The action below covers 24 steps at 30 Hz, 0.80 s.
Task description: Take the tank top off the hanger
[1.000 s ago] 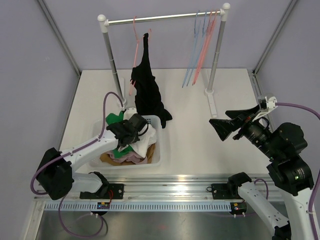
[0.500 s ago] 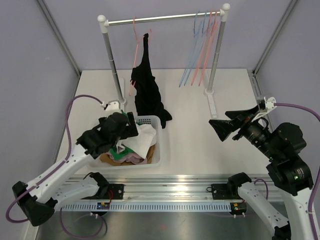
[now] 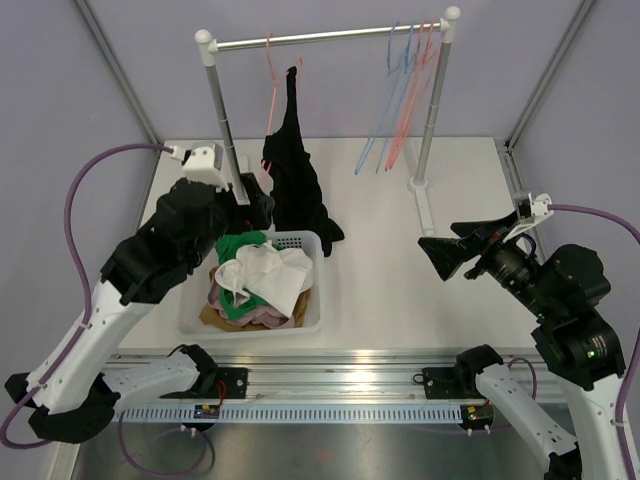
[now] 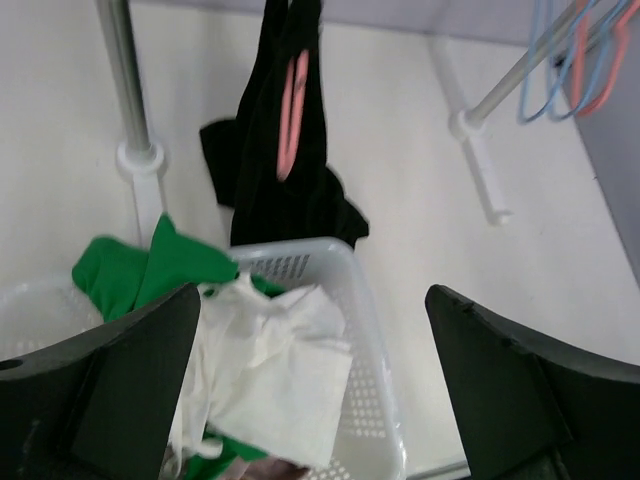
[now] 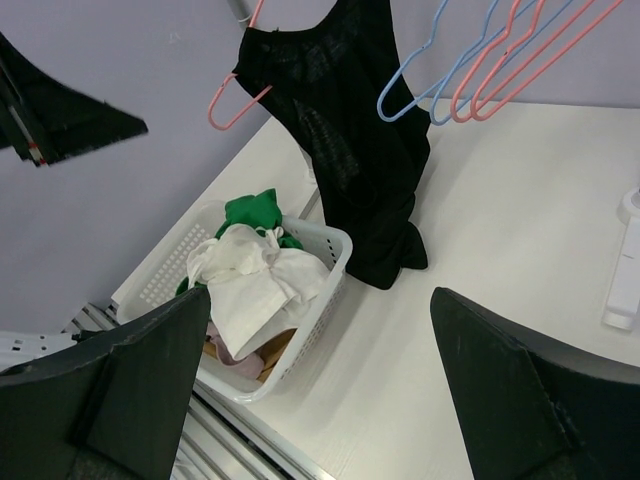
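Your left gripper (image 4: 310,300) is up off the basket (image 3: 298,240), wide open, empty, right gripper (image 5: 320,300) too; tank top (image 3: 295,190) looks limp, light: pinch its upper-centre strap (image 3: 291,85).

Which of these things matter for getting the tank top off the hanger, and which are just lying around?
For the job: black tank top, pink hanger it hangs on, rail.
Just lying about: basket, clothes piled in it, spare hangers at the rail's right end.
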Motion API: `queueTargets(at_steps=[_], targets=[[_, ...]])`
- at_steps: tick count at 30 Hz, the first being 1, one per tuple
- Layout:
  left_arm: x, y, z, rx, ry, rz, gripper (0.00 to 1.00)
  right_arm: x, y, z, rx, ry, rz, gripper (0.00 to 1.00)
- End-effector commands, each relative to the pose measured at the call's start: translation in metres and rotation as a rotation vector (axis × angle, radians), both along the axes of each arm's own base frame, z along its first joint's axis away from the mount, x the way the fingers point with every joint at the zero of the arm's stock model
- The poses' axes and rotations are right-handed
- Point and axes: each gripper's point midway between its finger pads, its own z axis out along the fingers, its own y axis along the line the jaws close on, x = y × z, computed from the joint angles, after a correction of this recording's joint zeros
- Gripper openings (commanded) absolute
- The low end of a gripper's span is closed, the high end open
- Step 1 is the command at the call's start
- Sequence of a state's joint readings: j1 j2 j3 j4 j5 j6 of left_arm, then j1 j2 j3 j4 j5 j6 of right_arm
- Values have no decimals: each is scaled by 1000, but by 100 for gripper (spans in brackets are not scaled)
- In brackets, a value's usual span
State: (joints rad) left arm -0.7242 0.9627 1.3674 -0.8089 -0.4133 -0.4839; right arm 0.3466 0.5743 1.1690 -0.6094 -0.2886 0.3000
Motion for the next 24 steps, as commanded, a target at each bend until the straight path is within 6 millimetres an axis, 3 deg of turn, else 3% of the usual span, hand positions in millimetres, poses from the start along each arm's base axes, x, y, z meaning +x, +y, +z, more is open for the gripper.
queueTargets(at_steps=[1, 3, 9, 15, 16, 17, 19, 23, 24], targets=[[33, -28, 42, 38, -110, -74, 99, 1, 2, 3, 22, -8, 3, 99], [55, -38, 57, 73, -112, -65, 99, 0, 3, -1, 16, 0, 12, 100], [114, -36, 89, 143, -166, -1, 99, -6, 4, -7, 7, 4, 30, 100], [171, -33, 86, 159, -171, 3, 99, -16, 18, -10, 44, 17, 127, 100], [175, -33, 94, 152, -192, -6, 99, -16, 18, -9, 38, 18, 130, 99], [186, -35, 86, 166, -177, -13, 98, -17, 18, -9, 35, 15, 131, 99], [195, -39, 85, 166, -173, -50, 92, -17, 17, -8, 23, 10, 133, 99], [210, -46, 82, 179, -170, -78, 62, -17, 19, -11, 19, 14, 141, 99], [217, -46, 75, 183, -153, -73, 61, -16, 20, -13, 18, 19, 144, 99]])
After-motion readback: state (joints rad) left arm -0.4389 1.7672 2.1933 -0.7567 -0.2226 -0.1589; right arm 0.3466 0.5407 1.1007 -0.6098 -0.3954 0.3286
